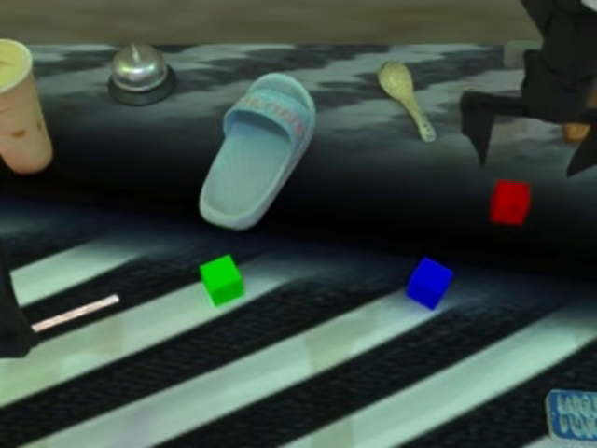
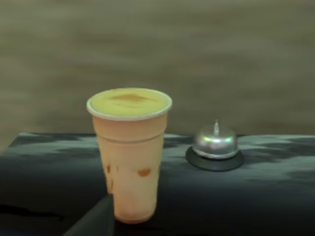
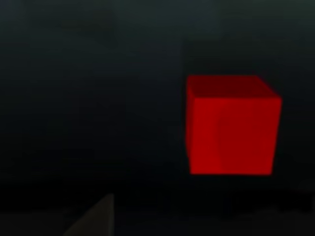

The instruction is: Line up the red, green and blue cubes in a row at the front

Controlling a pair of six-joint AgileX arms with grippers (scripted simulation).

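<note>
The small, plain, bright red solid cube (image 1: 509, 202) is sitting flat on the dark band of the cloth, out at about three o'clock from the table's middle; in my right wrist view it (image 3: 231, 125) is showing its top and one lit face. The small deep blue solid cube (image 1: 429, 282) is resting near it, at its seven o'clock, turned slightly askew on a pale stripe. The small bright green solid cube (image 1: 222, 279) is lying well apart, at the blue one's nine o'clock, also slightly rotated.

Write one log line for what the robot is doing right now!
right gripper: open above red cube | left arm: parked at left edge | green cube, blue cube: untouched
</note>
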